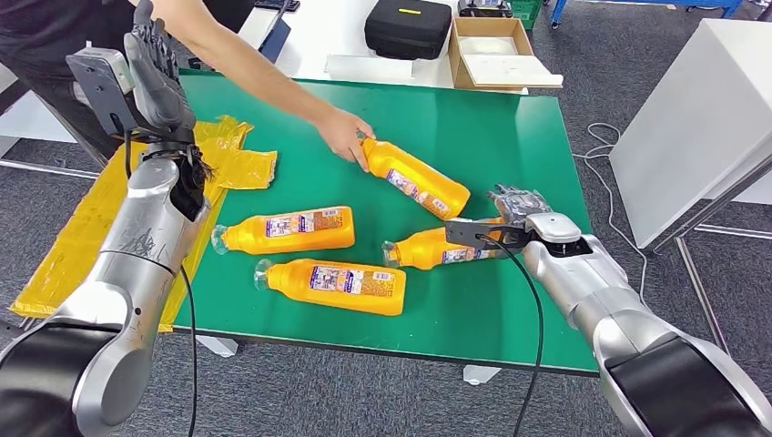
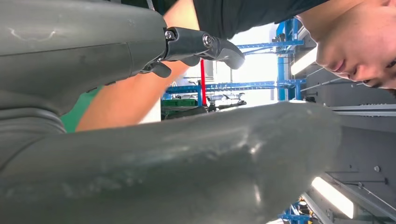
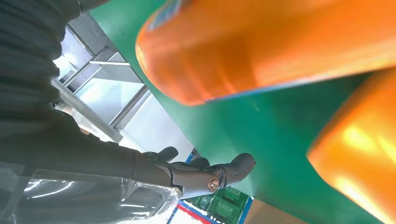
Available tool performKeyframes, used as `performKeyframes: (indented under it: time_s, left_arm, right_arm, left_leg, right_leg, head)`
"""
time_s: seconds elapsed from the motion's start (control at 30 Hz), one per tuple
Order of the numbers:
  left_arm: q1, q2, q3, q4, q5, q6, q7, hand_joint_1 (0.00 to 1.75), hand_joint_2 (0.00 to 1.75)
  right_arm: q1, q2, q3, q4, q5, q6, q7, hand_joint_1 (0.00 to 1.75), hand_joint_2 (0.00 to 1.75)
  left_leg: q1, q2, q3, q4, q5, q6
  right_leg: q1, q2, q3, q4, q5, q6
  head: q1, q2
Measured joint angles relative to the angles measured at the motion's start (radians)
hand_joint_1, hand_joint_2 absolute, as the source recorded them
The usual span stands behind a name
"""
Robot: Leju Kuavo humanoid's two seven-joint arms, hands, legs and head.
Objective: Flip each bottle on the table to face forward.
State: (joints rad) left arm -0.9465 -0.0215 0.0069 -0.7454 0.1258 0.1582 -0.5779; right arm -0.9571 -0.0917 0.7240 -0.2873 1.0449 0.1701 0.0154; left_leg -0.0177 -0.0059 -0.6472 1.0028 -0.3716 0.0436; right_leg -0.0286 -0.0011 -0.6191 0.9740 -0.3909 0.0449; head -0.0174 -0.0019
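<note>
The right hand (image 1: pixel 517 208), fingers spread and empty, hovers beside the right bottle (image 1: pixel 437 248). Left hand (image 1: pixel 157 68) is raised, open. Bottles look stiff, slick, moderately heavy; grasp mid-body.

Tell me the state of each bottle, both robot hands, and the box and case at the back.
Far bottle: lying on its side, person's hand on its neck.
Right bottle: lying flat, right robot hand beside its base.
Middle bottle: lying flat, label up.
Near bottle: lying flat, label up.
Left robot hand: raised, holding nothing.
Cardboard box: open.
Black case: closed.
</note>
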Motion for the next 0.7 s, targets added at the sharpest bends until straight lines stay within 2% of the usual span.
performKeyframes:
  time_s: [0.13, 0.43, 0.57, 0.7]
  left_arm:
    - [0.000, 0.003, 0.000, 0.000, 0.004, 0.002, 0.000, 0.00, 0.00]
    - [0.000, 0.015, 0.000, 0.000, 0.020, -0.003, 0.000, 0.00, 0.00]
    - [0.000, 0.015, 0.000, 0.000, 0.028, -0.001, 0.000, 0.00, 0.00]
    - [0.000, 0.015, -0.001, 0.000, 0.032, 0.007, 0.000, 0.00, 0.00]
  right_arm:
    - [0.000, 0.000, 0.000, 0.000, 0.000, 0.001, -0.001, 0.00, 0.00]
    - [-0.001, 0.001, -0.001, 0.000, 0.003, 0.051, -0.021, 0.00, 0.00]
    - [0.000, 0.000, -0.002, 0.000, 0.007, 0.080, -0.044, 0.00, 1.75]
    - [0.002, -0.001, -0.002, 0.002, 0.014, 0.092, -0.049, 0.00, 1.75]
  left_leg:
    - [0.000, 0.000, 0.000, 0.000, 0.000, 0.000]
    - [0.000, 0.000, 0.000, 0.000, 0.000, 0.000]
    - [0.000, 0.000, 0.000, 0.000, 0.000, 0.000]
    - [0.000, 0.000, 0.000, 0.000, 0.000, 0.000]
  right_leg:
    - [0.000, 0.000, 0.000, 0.000, 0.000, 0.000]
    - [0.000, 0.000, 0.000, 0.000, 0.000, 0.000]
    - [0.000, 0.000, 0.000, 0.000, 0.000, 0.000]
    - [0.000, 0.000, 0.000, 0.000, 0.000, 0.000]
  head:
    - [0.000, 0.000]
    - [0.000, 0.000]
    - [0.000, 0.000]
    - [0.000, 0.000]
